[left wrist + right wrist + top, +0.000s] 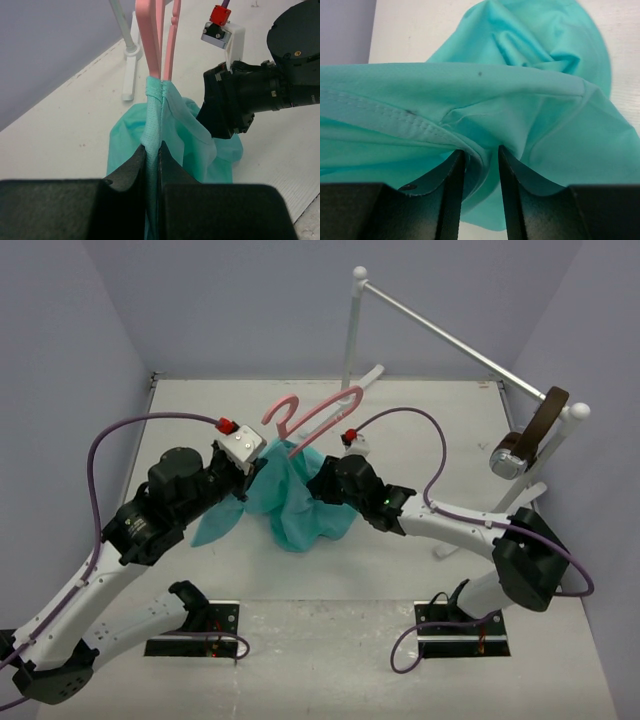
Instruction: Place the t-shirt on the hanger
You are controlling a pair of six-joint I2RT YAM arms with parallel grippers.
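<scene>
**Left gripper (153, 150) pinched on teal-green soft cloth t-shirt (295, 502)**

Squeezed shut on the collar edge. T-shirt bunched up in the middle of the top view. Thin pink plastic hanger (149, 35) poking up out of the collar, top middle of the left wrist view. Right gripper (481, 155) half closed around a shirt fold; tight hold or not, cannot tell.
</scene>
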